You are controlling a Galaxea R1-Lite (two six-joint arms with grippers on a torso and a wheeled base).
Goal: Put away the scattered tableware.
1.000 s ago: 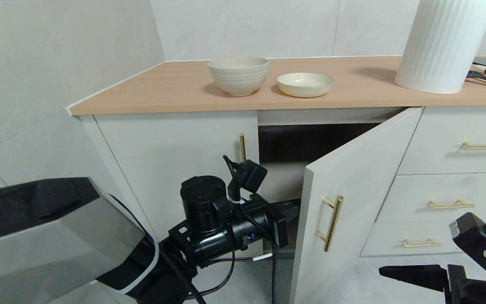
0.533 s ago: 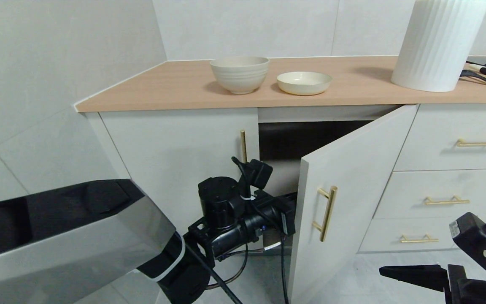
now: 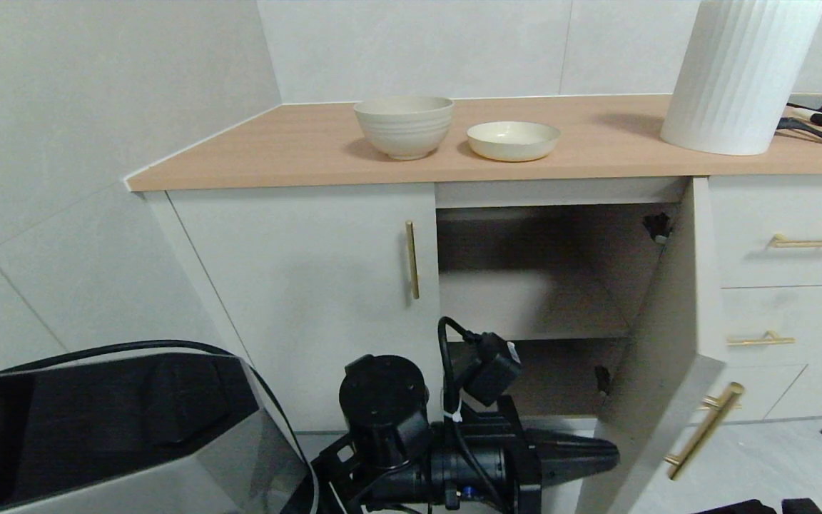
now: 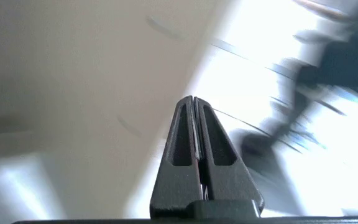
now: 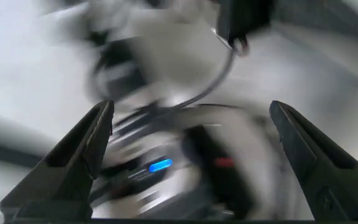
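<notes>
A ribbed cream bowl (image 3: 402, 126) and a shallow cream dish (image 3: 513, 140) stand side by side on the wooden countertop (image 3: 275, 153). Below them the right cabinet door (image 3: 675, 335) stands swung wide open, showing an inner shelf (image 3: 532, 307). My left gripper (image 3: 612, 451) is low in front of the cabinet, its tip by the inner side of the door's lower part. In the left wrist view the left gripper (image 4: 193, 106) has its fingers pressed together with nothing between them. In the right wrist view my right gripper (image 5: 191, 112) is spread wide, holding nothing.
A tall white ribbed vase (image 3: 739, 75) stands at the right of the countertop, with several utensils (image 3: 821, 125) beyond it. The left cabinet door (image 3: 297, 285) is closed. Drawers with gold handles (image 3: 814, 241) sit right of the open door, whose handle (image 3: 703, 430) sticks out low.
The cabinet door has swung from partly to wide open. My left gripper has moved to the right, following the door. The right arm has sunk towards the bottom edge.
</notes>
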